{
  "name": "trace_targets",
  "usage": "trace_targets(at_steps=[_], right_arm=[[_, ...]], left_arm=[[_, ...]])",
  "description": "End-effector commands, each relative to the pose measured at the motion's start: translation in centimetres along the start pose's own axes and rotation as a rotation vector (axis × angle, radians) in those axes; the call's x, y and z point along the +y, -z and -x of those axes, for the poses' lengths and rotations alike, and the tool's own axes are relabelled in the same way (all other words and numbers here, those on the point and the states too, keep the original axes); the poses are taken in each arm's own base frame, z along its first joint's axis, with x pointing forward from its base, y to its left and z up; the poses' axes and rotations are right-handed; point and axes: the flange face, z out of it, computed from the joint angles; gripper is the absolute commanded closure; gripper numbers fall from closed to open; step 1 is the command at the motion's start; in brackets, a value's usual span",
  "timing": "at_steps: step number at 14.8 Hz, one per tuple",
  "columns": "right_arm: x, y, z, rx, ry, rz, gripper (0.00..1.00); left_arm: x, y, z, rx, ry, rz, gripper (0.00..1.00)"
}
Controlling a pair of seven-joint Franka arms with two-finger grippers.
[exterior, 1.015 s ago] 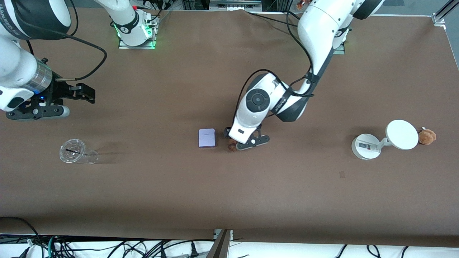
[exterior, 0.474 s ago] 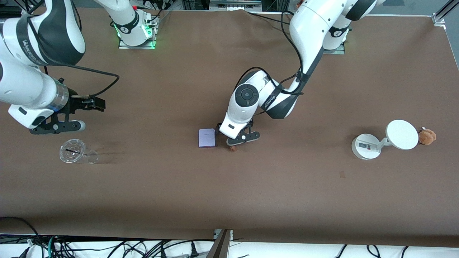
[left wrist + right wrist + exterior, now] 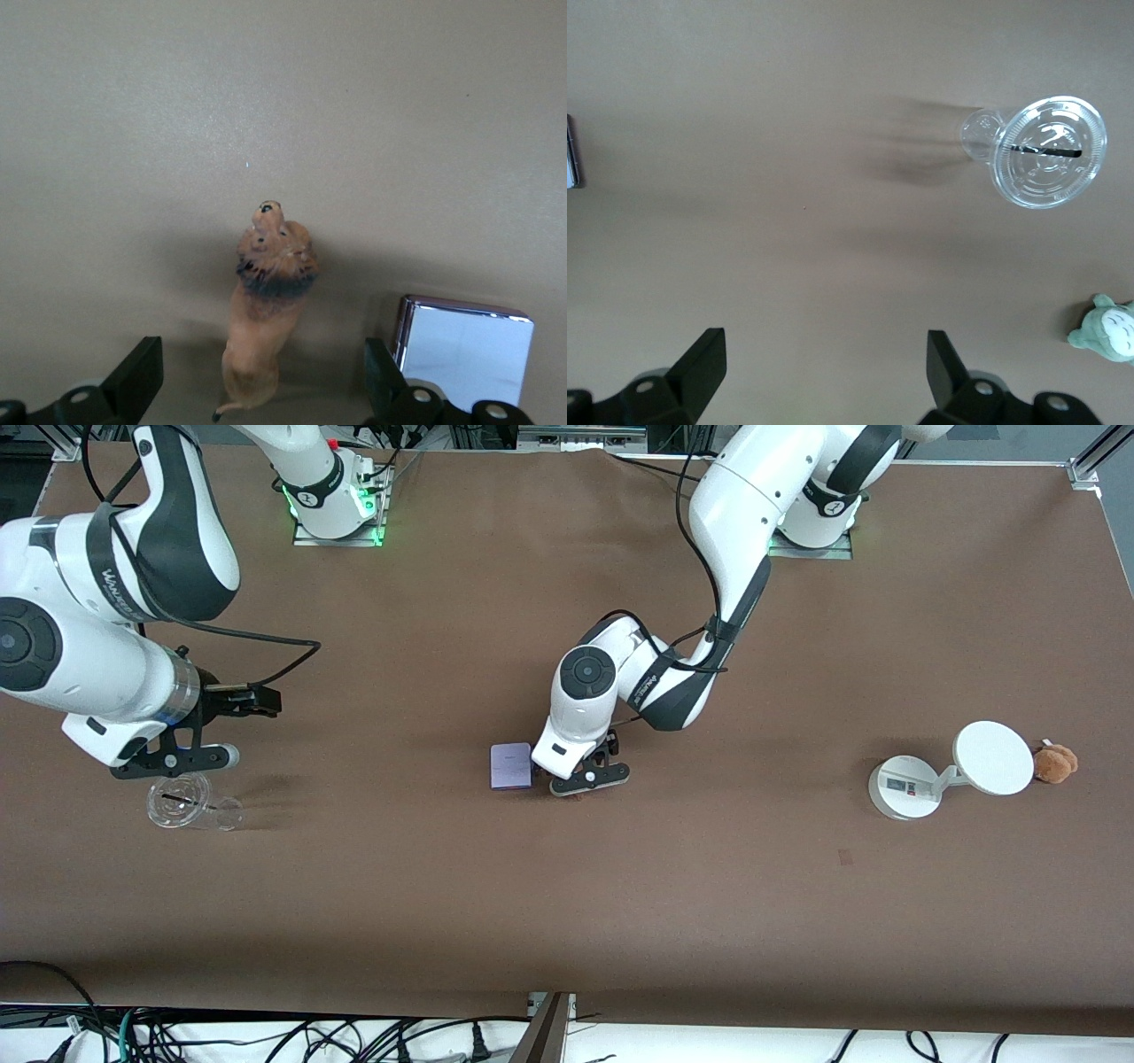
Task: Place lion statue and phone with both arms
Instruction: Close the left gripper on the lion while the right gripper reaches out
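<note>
The right gripper (image 3: 819, 376) hangs over the bare brown table (image 3: 788, 106) with its two dark fingers (image 3: 700, 363) wide apart — nothing sits between them. A clear plastic cup (image 3: 1036, 149) stands upright, with its lid on and a dark straw. Near it, by the picture's edge, peeks a small green plush toy (image 3: 1107, 329).
</note>
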Motion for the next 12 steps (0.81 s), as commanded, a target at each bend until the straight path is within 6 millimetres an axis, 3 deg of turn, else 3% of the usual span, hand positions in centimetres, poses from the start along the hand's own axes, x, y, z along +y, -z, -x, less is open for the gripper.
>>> trace_targets(at_steps=[1, 5, 7, 10, 12], right_arm=[[0.0, -0.1, -0.1, 0.005, -0.009, -0.020, 0.00], [-1.1, -1.3, -1.6, 0.035, -0.016, -0.107, 0.00], [-1.8, -1.9, -2.0, 0.033, -0.024, -0.108, 0.00], [-3.8, -2.5, -2.8, 0.058, -0.039, -0.103, 0.00], [-4.7, -2.9, -3.2, 0.068, -0.051, -0.103, 0.00]], left_arm=[[0.2, -0.8, -0.9, 0.053, -0.018, -0.014, 0.00], [0.7, 0.1, -1.2, 0.067, -0.016, 0.003, 0.15], [0.7, 0.2, -1.2, 0.068, -0.016, 0.005, 0.16], [0.6, 0.0, -1.2, 0.067, -0.020, -0.001, 0.33], [0.5, -0.5, -1.2, 0.065, -0.021, -0.006, 0.33]])
